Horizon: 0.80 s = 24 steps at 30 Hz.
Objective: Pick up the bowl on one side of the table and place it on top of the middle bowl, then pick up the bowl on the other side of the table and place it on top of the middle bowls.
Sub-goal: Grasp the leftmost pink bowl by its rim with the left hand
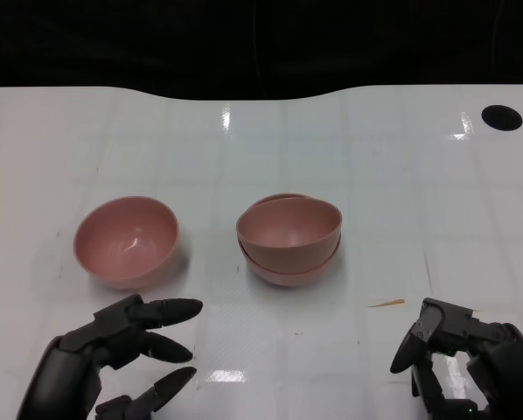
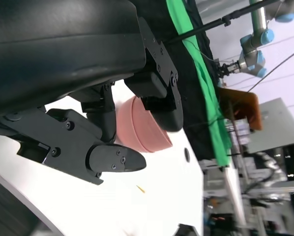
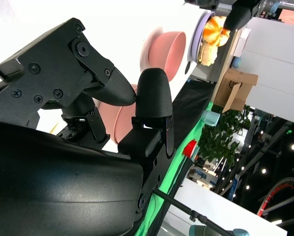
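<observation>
Left hand (image 1: 126,350) at the near left of the table, fingers (image 1: 170,308) spread apart and pointing right, holding nothing. Just beyond those fingertips, a short way farther on the white table (image 1: 349,149), a single pink bowl (image 1: 126,241), upright, untouched and clear of the hand. From the left wrist, the same open fingers (image 2: 112,160) hanging over the white surface, with a pink stack (image 2: 139,129) partly hidden behind them.

Right hand (image 1: 463,359) at the near right, fingers curled downward with nothing between them, hovering close to the table edge. Well apart from any bowl. A small tan sliver (image 1: 386,304) on the table just to the far left of this hand. From the right wrist, black fingers (image 3: 154,98) bent in, empty, with pink bowl walls showing past them.

In the middle of the table, two pink bowls (image 1: 289,238) nested one inside the other, the upper one sitting slightly tilted in the lower. To the left of that pair, the single bowl, near but not touching. At the far corners, dark round holes (image 1: 501,117) in the tabletop.
</observation>
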Motion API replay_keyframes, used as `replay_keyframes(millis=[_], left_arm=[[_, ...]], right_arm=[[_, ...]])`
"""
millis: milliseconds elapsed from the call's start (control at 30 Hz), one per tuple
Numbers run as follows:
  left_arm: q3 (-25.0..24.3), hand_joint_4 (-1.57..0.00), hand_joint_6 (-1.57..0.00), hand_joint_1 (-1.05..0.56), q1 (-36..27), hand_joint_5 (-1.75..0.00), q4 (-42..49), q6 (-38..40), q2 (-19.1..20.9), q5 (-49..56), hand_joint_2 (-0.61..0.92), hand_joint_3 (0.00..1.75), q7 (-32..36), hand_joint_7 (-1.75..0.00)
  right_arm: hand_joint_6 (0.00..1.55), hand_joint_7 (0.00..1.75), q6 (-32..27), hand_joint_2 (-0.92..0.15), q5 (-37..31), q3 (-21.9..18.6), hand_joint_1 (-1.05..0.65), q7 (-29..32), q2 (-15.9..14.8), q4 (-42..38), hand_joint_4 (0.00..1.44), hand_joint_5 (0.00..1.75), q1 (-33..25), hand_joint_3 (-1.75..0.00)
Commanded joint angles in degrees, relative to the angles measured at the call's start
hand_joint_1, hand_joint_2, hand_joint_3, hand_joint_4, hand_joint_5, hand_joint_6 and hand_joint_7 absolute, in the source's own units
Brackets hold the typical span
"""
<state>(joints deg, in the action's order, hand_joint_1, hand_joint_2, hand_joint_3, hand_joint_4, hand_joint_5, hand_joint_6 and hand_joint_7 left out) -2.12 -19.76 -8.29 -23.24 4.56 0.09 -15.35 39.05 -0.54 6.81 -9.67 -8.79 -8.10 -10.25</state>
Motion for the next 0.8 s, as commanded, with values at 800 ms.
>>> replay_keyframes(millis=[800], left_arm=[[0.1, -0.41, -0.47, -0.43, 9.6, -0.39, -12.9, 12.9, 12.1, 45.4, 0.92, 0.03, 13.1, 0.0]], right_arm=[[0.78, 1.51, -3.0, -0.4, 0.1, -0.9, -0.19, -0.6, 1.3, 2.3, 0.86, 1.75, -0.4, -1.38]])
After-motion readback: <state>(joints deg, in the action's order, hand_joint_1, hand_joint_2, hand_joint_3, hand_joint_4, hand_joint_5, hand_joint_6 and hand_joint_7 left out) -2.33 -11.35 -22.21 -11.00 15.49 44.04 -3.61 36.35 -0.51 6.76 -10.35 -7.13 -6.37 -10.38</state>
